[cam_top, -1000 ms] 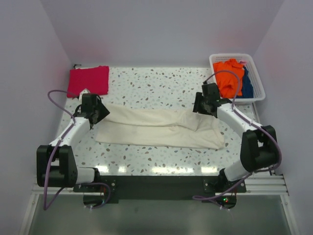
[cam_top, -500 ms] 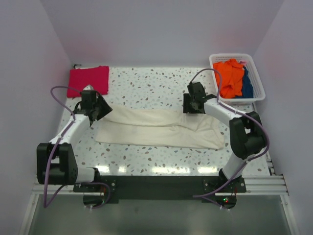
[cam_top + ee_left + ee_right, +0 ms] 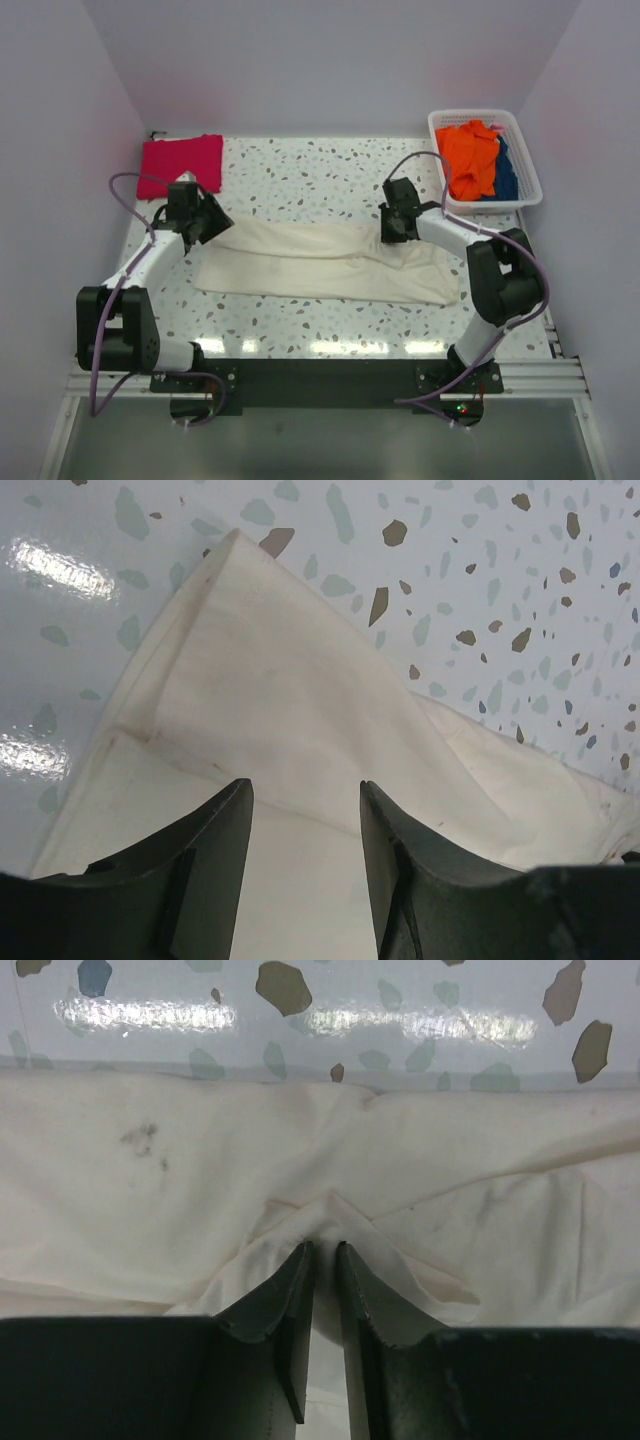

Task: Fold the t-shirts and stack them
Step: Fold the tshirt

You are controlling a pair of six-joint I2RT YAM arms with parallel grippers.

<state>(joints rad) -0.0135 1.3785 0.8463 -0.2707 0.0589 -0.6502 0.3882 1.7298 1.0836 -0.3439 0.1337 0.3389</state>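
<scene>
Starting at the left, the crimson shirt [image 3: 181, 165] lies folded in the far left corner of the desk [image 3: 310, 180], apart from both arms. The left tool [image 3: 304, 792] hangs over the left end of the cream shirt [image 3: 320, 262], jaws moderately wide with nothing between them. The cream shirt lies as a long folded band across the middle of the desk. Toward its right end, the right tool [image 3: 323, 1252] is narrowed onto a small raised ridge of cloth. A basket [image 3: 437, 122] of orange and blue clothes stands in the far right corner.

Risk: the right pinch looks shallow and may catch only the top layer. Lifting would then separate the layers and undo the fold.

Risk: the left tool holds nothing, so a one-sided lift would likely drag and skew the band. Close the left tool on the edge before lifting.
</scene>
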